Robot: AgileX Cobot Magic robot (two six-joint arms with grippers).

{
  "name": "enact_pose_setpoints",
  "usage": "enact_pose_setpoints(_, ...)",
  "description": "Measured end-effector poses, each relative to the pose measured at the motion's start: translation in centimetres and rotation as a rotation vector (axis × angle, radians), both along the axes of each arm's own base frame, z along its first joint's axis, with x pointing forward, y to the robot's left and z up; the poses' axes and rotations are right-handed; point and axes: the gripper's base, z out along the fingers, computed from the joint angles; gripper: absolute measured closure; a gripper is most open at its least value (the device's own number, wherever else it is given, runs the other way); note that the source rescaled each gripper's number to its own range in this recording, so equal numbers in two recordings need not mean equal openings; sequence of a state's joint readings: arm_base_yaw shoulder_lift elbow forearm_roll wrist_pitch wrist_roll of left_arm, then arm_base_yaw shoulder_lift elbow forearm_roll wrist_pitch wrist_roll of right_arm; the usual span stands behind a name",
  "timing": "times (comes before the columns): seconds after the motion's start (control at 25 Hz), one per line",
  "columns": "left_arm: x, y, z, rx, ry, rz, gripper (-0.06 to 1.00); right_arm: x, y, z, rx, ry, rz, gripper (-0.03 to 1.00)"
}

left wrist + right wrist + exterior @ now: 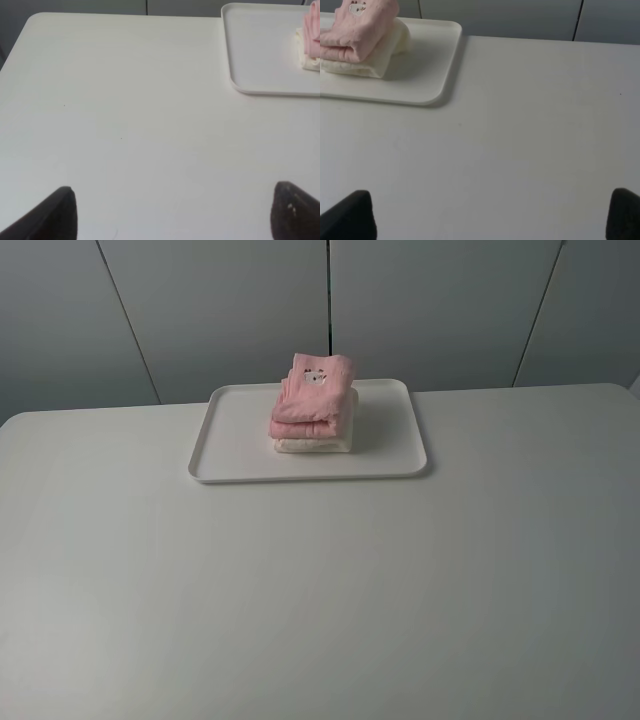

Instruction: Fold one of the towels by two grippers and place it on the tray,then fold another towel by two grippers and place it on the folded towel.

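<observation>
Honestly, not much is looking risky here. The pink towel is sitting folded on top of the cream towel, and both are resting on the tray, toward its back half. The left hand and the right hand are both hanging released over bare worktop, fingers spread wide and gripping nothing, with the tray well ahead of each of them and off to the inner side.

What's bugging me a little: the pink towel is lying slightly skewed on the cream one, its near edge overhanging a bit. If either hand is swinging forward past the tray, a finger clipping that stack could be sliding the top towel off or unfolding it. I'm judging the job as basically finished, so staying clear of the tray seems the safe call.
</observation>
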State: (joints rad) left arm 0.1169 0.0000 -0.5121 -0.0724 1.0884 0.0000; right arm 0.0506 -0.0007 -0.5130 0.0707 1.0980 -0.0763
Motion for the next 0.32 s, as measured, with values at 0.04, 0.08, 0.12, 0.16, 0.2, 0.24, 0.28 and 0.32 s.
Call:
enact_pose_setpoints(0.04, 0.00, 0.00, 0.00, 0.000, 0.000, 0.000, -0.05, 0.00, 0.00, 0.00, 0.000, 0.000, 0.000, -0.03)
enact_pose_setpoints(0.08, 0.00, 0.00, 0.00, 0.000, 0.000, 0.000, -0.05, 0.00, 0.00, 0.00, 0.000, 0.000, 0.000, -0.03)
enact_pose_setpoints(0.12, 0.00, 0.00, 0.00, 0.000, 0.000, 0.000, -0.05, 0.00, 0.00, 0.00, 0.000, 0.000, 0.000, -0.03)
enact_pose_setpoints(0.16, 0.00, 0.00, 0.00, 0.000, 0.000, 0.000, -0.05, 0.00, 0.00, 0.00, 0.000, 0.000, 0.000, -0.03)
enact_pose_setpoints(0.2, 0.00, 0.00, 0.00, 0.000, 0.000, 0.000, -0.05, 0.00, 0.00, 0.00, 0.000, 0.000, 0.000, -0.03)
enact_pose_setpoints(0.24, 0.00, 0.00, 0.00, 0.000, 0.000, 0.000, -0.05, 0.00, 0.00, 0.00, 0.000, 0.000, 0.000, -0.03)
enact_pose_setpoints(0.28, 0.00, 0.00, 0.00, 0.000, 0.000, 0.000, -0.05, 0.01, 0.00, 0.01, 0.000, -0.001, 0.000, -0.03)
enact_pose_setpoints(0.32, 0.00, 0.00, 0.00, 0.000, 0.000, 0.000, -0.05, 0.01, 0.00, 0.01, 0.000, -0.001, 0.000, -0.03)
